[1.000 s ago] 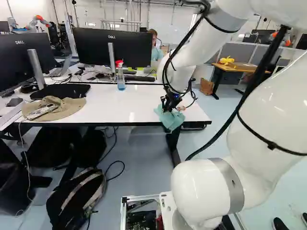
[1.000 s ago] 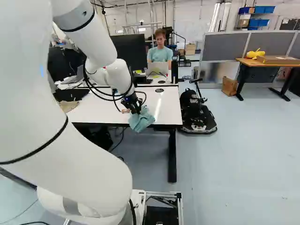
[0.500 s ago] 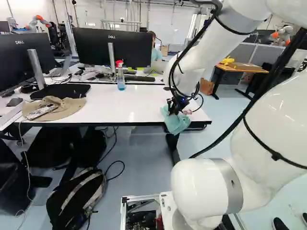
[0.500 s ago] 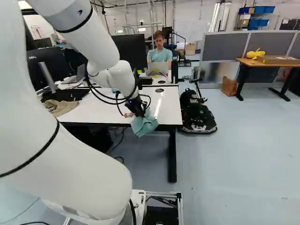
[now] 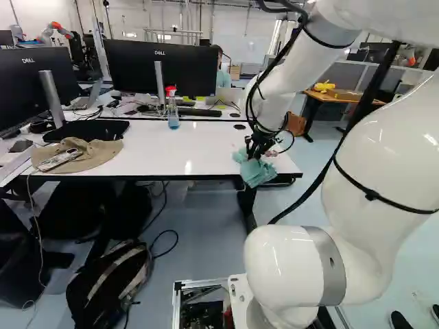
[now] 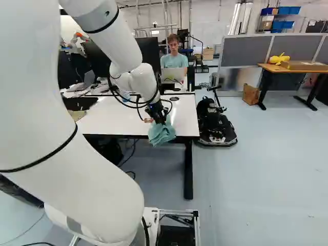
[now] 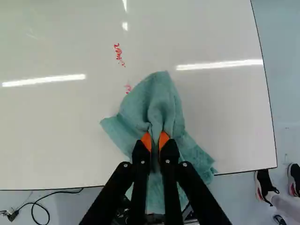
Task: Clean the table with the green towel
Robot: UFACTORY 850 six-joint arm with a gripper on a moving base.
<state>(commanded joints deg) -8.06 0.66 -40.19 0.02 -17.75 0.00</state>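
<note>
From where I stand, the white arm (image 5: 291,68) reaches out over the white bench (image 5: 164,147), and the black claw (image 5: 255,152) at its end points down near the corner by the open floor. The claw is pinched narrow on the green towel (image 7: 161,101), a fold of cloth caught between its two orange pads (image 7: 146,140). The bunched towel lies partly on the bench top, ahead of the fingers, and the rest of it spills over the bench's near edge.

Red marks (image 7: 119,54) run across the white surface just past the cloth, and the closest of them sits right beside the towel's border.

Well apart from the cloth, at the left of the left base view, a tan hat (image 5: 92,154) rests on the bench with a phone (image 5: 60,160) on it. Behind the hat lies a flat black mat (image 5: 86,130). A spray bottle (image 5: 173,113) with a red top stands upright near the far edge, in front of a monitor (image 5: 164,68). A backpack (image 5: 110,284) slumps on the floor.
</note>
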